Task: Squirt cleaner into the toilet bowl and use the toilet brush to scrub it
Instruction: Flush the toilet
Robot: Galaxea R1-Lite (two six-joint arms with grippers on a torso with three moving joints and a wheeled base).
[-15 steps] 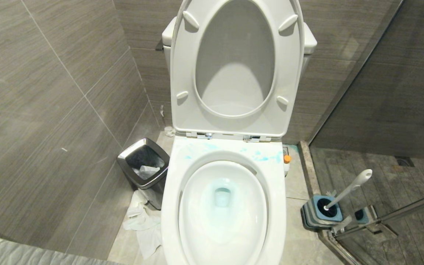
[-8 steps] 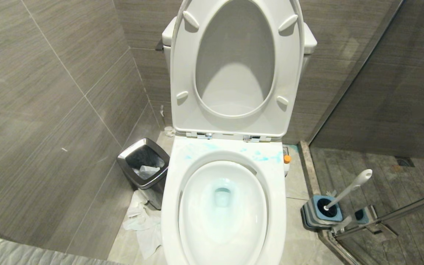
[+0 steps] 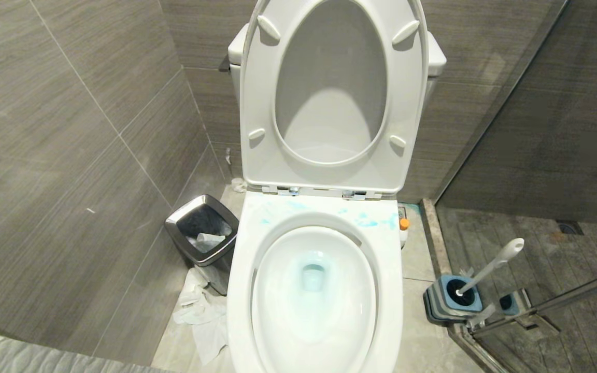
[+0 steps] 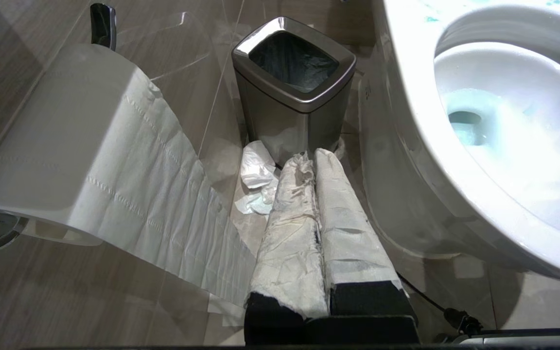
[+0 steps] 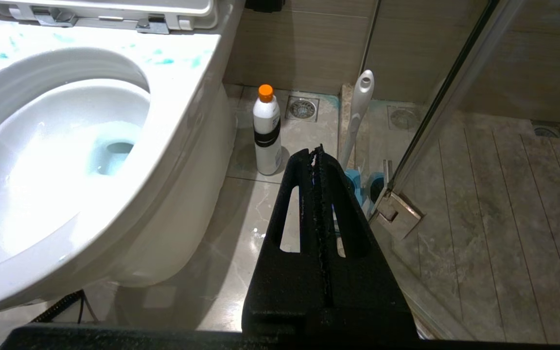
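Your left hand [image 4: 314, 160]: paper-wrapped fingers pressed together, empty, low beside bowl, bin [image 4: 293, 92] ahead. Your right hand [image 5: 318, 155]: black fingers pressed together, empty, low on other side of bowl, brush and bottle [image 5: 267, 131] ahead.

Head view: bowl [image 3: 314, 290] at 6 o'clock, seat and lid up. Cleaner [image 3: 368, 221] smeared on back rim, water tinted blue. Bin at 9 o'clock of bowl, crumpled paper [image 3: 202, 316] on floor beside it. Brush [image 3: 487, 269] at 3 o'clock, head down in holder [image 3: 451, 300], handle leaning.

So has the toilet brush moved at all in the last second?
No. The toilet brush sits in its blue-and-grey holder, handle tip at the same spot against the glass door frame in the head view.
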